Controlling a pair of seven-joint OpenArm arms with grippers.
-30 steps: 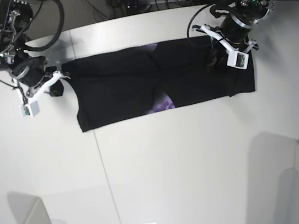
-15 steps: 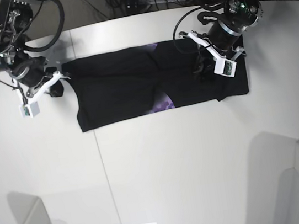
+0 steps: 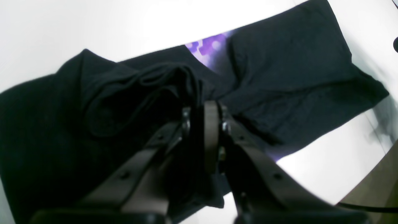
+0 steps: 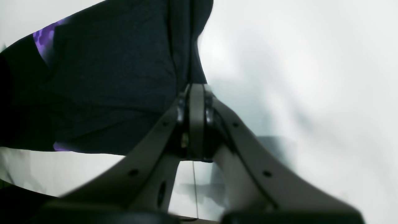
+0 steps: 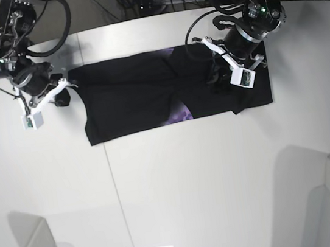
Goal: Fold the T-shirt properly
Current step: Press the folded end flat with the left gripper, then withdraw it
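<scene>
Left gripper [image 3: 199, 124]: you can see its two fingers pinched on a bunched-up fold of the shirt, with dark cloth squeezed between them.
Left arm: in the base view it sits over the shirt's right end, with a raised fold of cloth under it.
Right gripper [image 4: 196, 124]: its fingers are pressed tight together. You see the shirt's edge run right up to the tips, but you cannot tell if any cloth is caught between them.
Right arm: in the base view it is at the shirt's left end, at the edge of the cloth.
Shirt [image 5: 130, 97]: it lies on the table as a long black strip stretched from one arm to the other. The left part is flat. The right part is rumpled and lifted where the left gripper holds it.
Print [image 3: 206, 49]: you can see small purple patches peeking out near the middle of the shirt.
Table [image 5: 179, 183]: white, and the shirt lies near its far edge.
</scene>
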